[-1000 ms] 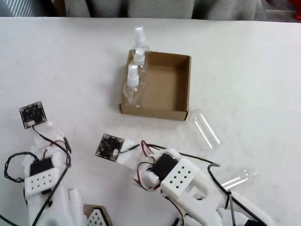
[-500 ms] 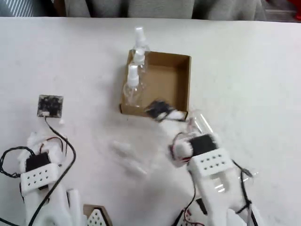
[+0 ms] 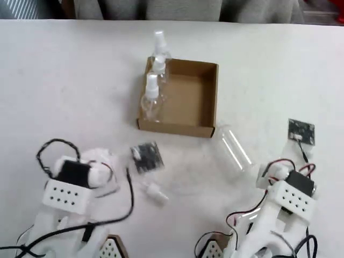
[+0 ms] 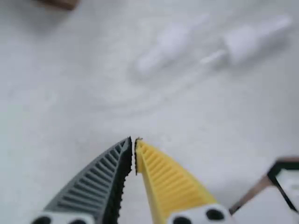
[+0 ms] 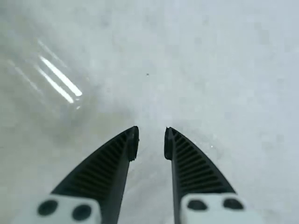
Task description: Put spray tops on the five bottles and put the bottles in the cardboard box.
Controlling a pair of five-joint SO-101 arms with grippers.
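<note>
The cardboard box (image 3: 207, 99) stands open at the table's middle. Three clear bottles with white spray tops (image 3: 152, 99) line its left side, the farthest (image 3: 159, 44) at the back corner. A clear bottle without a top (image 3: 234, 148) lies near the box's front right corner. Loose white spray tops (image 3: 153, 192) lie in front of the box, blurred in the left wrist view (image 4: 170, 41). My left gripper (image 4: 134, 142) is shut and empty, a little short of them. My right gripper (image 5: 150, 137) is slightly open over bare table, with a clear bottle (image 5: 53, 79) off to one side.
The left arm (image 3: 67, 188) sits at the front left, its camera board (image 3: 146, 156) close to the spray tops. The right arm (image 3: 287, 198) is at the front right. Loose cables trail from both arms. Bare white table lies left and right of the box.
The right arm swung from the table's middle past the box's front to the far right. The left arm turned right, toward the loose spray tops.
</note>
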